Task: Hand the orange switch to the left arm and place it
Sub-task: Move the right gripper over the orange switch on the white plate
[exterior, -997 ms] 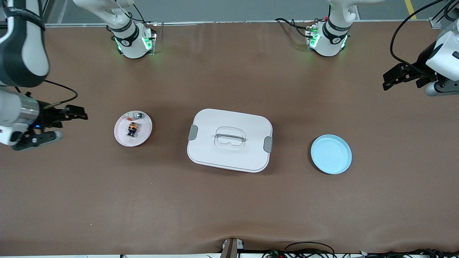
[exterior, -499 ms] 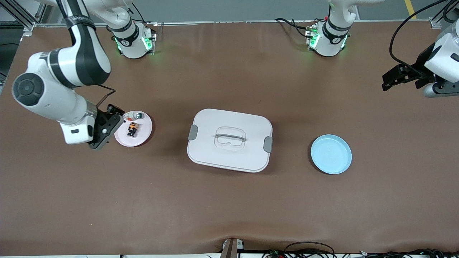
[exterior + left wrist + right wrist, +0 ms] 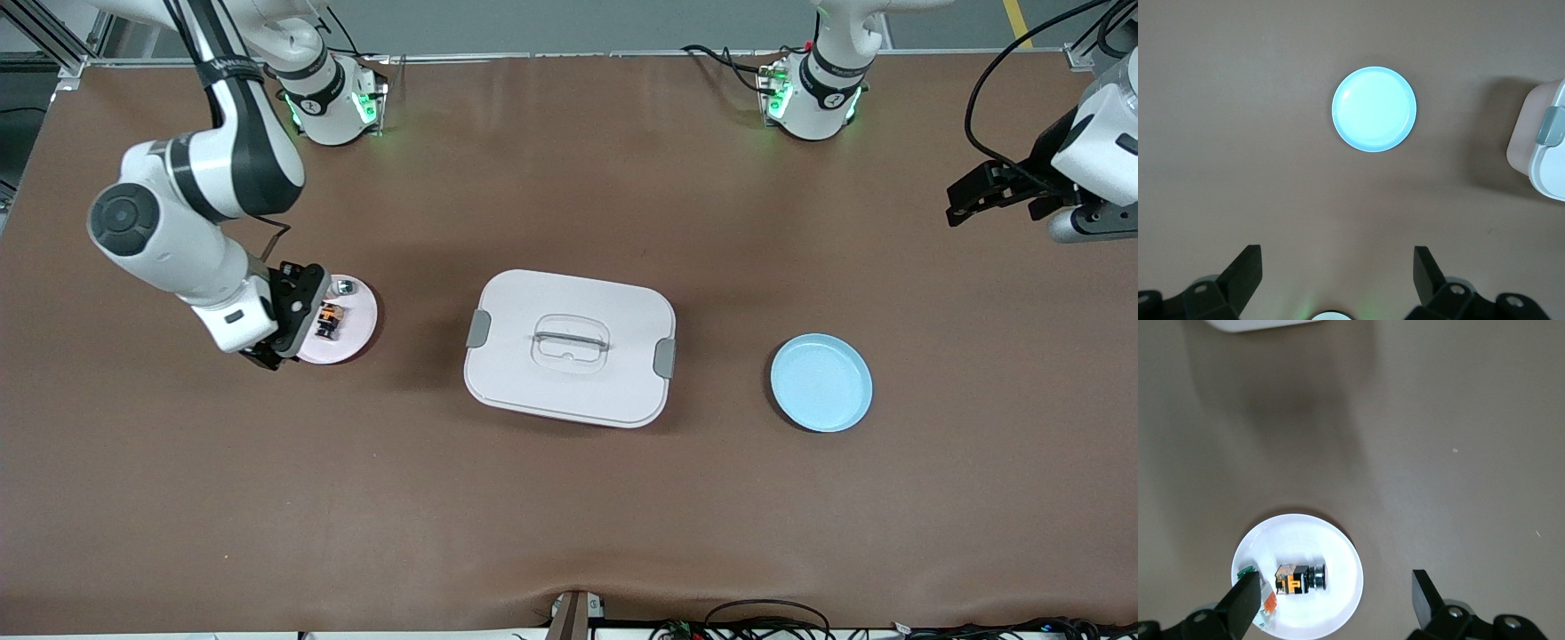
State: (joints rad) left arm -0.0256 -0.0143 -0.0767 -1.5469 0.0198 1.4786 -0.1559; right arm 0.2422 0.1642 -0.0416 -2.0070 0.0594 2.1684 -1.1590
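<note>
Two grippers are seen spread wide with nothing held. The right gripper (image 3: 286,313) is hung over the edge of the pink plate (image 3: 356,333), and the orange switch (image 3: 328,321) is found lying on that plate just beside its fingers (image 3: 1245,603), alongside a small clear piece with green and red bits (image 3: 342,286). The box (image 3: 570,348) is sat mid-table between the plates, lid on. The left gripper (image 3: 987,191) is parked in the air at the left arm's end, its fingers (image 3: 1247,270) pointed straight down at the table, well apart from it.
</note>
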